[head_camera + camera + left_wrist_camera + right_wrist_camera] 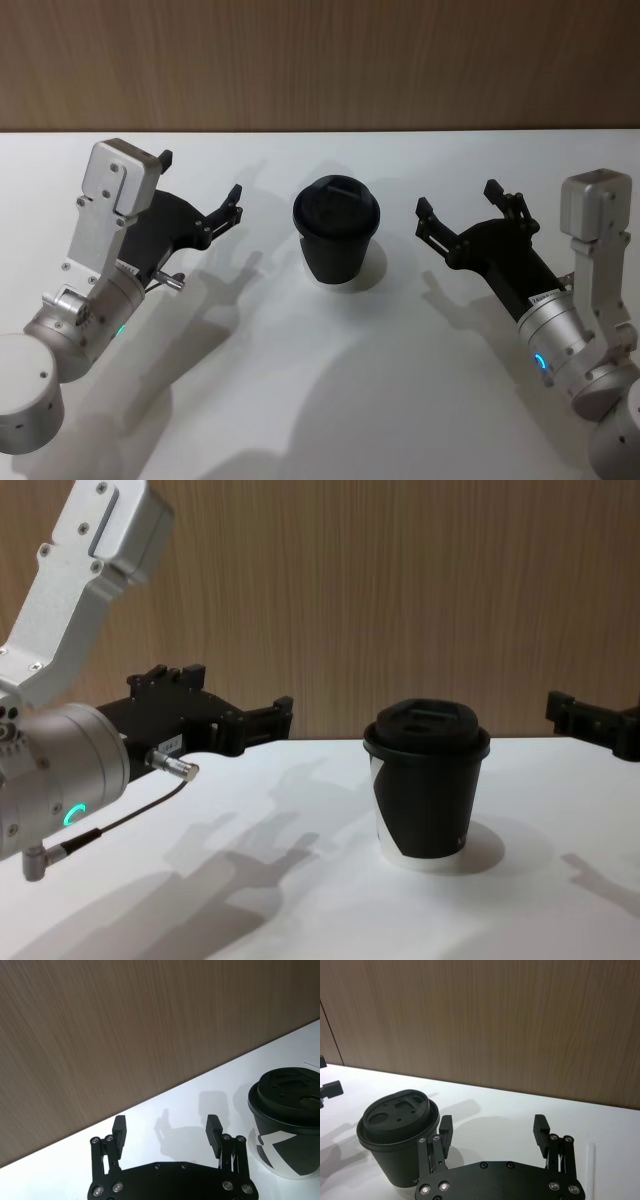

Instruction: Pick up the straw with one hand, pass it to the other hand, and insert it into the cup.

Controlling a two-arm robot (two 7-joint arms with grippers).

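Note:
The black lidded cup (337,240) stands upright in the middle of the white table, between my two grippers. My left gripper (200,175) hovers to the cup's left, open and empty; the left wrist view has its fingers spread (166,1125) with the cup (287,1125) off to one side. My right gripper (458,198) hovers to the cup's right, open and empty as well. In the right wrist view a thin white straw (590,1170) lies flat on the table just outside the right gripper (493,1125), on the side away from the cup (395,1160). In the head view the straw is hidden.
A wood-panelled wall (320,60) runs along the table's far edge. A thin grey cable with a metal plug (175,767) hangs off the left wrist. Bare white table (330,400) stretches in front of the cup.

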